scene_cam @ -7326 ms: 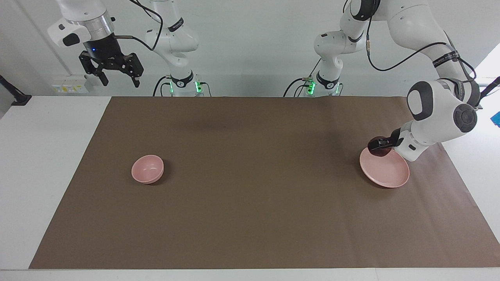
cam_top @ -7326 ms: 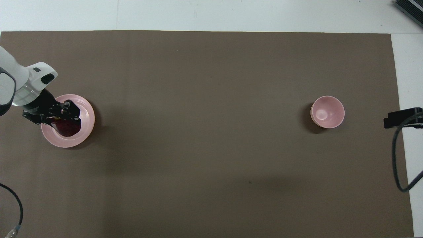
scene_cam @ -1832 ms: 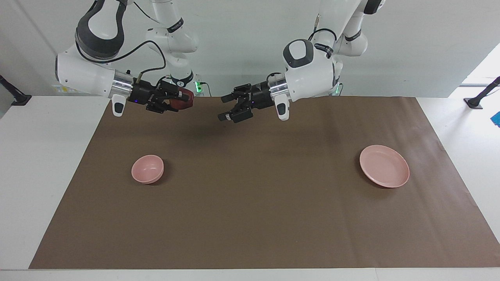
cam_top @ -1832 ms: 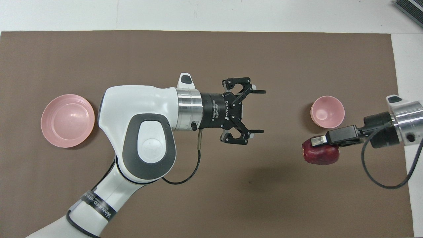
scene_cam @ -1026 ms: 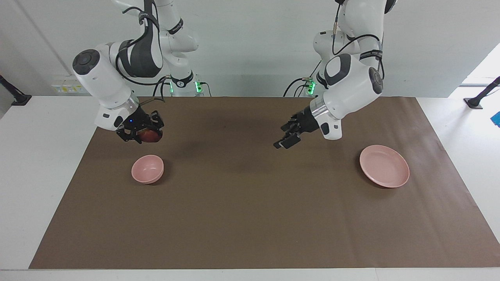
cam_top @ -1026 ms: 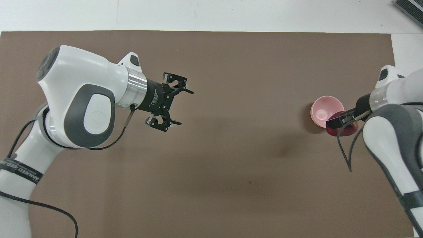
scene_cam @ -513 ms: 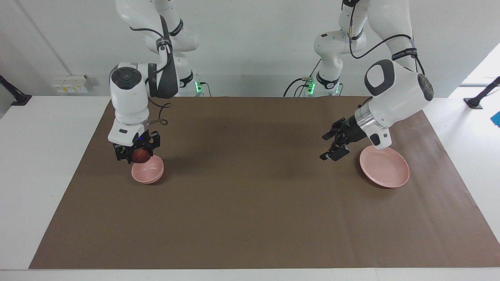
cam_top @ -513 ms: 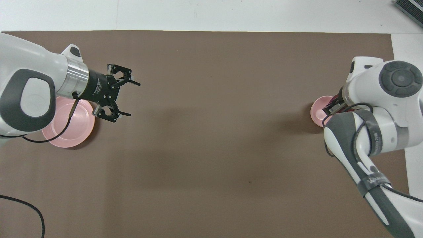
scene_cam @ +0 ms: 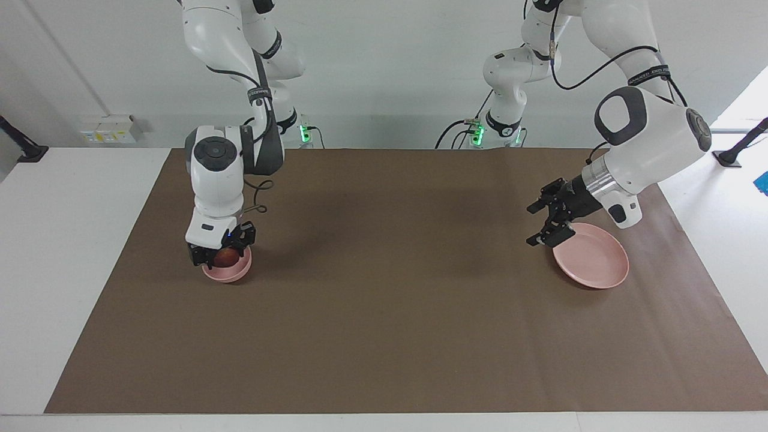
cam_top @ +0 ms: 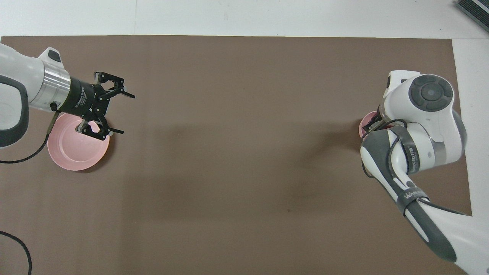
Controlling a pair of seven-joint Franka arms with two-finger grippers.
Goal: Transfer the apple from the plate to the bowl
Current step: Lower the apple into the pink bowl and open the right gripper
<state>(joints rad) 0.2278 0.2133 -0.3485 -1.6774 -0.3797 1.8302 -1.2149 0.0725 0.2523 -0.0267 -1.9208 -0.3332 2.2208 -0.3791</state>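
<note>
- Facing view is showing the right gripper [scene_cam: 221, 256] pointing straight down into the bowl [scene_cam: 226, 271], its jaws clamped on the apple [scene_cam: 225, 258].
- Only a reddish part of the apple is showing between the black jaws, and it is sitting at the level of the bowl's rim, inside the bowl's mouth; whether it is touching the bowl's floor cannot be told.
- Overhead view is hiding most of this: the right arm's white wrist is covering the bowl [cam_top: 367, 121], leaving only a pink sliver of rim showing.
- The bowl is standing on the brown mat [scene_cam: 384, 312] toward the right arm's end of the worktop [scene_cam: 72, 252].
- The left gripper [scene_cam: 543, 223] is hanging in the air with its jaws spread wide apart and holding nothing.
- In the overhead view the left gripper [cam_top: 114, 112] is hovering over the edge of the plate [cam_top: 74, 152], at the side of the plate that faces the middle of the mat.
- The plate [scene_cam: 594, 261] is lying bare on the mat toward the left arm's end of the worktop, well apart from the bowl.
</note>
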